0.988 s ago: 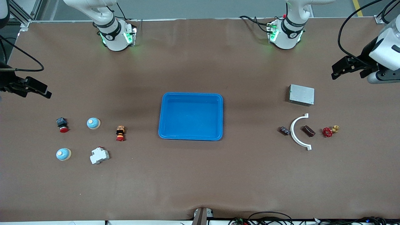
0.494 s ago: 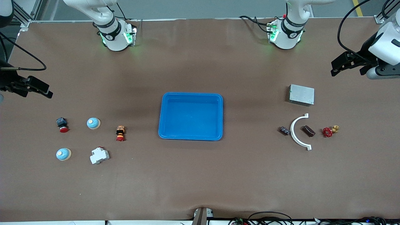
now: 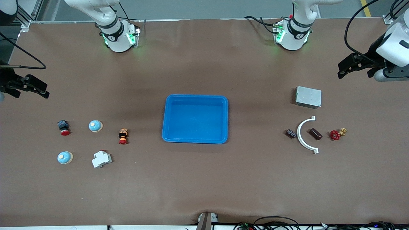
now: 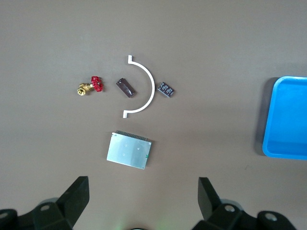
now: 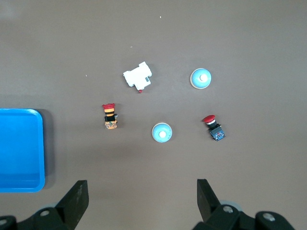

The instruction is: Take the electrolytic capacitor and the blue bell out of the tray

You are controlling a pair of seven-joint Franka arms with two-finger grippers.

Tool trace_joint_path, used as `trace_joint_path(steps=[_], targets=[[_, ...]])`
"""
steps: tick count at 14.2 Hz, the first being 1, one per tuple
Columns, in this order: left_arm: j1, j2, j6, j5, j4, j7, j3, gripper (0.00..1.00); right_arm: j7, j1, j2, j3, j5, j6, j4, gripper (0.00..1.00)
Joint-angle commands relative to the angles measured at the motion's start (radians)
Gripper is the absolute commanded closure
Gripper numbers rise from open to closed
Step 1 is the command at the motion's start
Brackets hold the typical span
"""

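Tray (image 3: 195, 96), bright blue shallow plastic, mid-frame: empty. Dark cylindrical capacitor (image 3: 290, 133) and pale-blue domed bell (image 3: 95, 126) lie outside it on the surface; removal judged done. My left pincer (image 3: 347, 67) and right pincer (image 3: 35, 89) wait at the frame's side edges, both spread and empty.

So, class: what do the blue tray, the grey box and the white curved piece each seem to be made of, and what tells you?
Blue tray: likely plastic, smooth and slightly glossy, with rounded moulded corners.
Grey box: probably sheet metal, with a dull silvery sheen and crisp edges.
White curved piece: apparently matte plastic, uniform white; cannot be sure.
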Motion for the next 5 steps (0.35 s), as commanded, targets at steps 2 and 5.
trace_joint_path(steps=[2, 5], targets=[[-0.001, 0.017, -0.018, 0.008, 0.045, -0.003, -0.002, 0.0, -0.006, 0.008, -0.01, -0.005, -0.012, -0.015, 0.004, 0.0], [0.005, 0.017, -0.018, 0.008, 0.049, 0.0, -0.002, 0.0, -0.001, 0.008, -0.01, -0.007, -0.007, -0.015, 0.004, 0.0]])
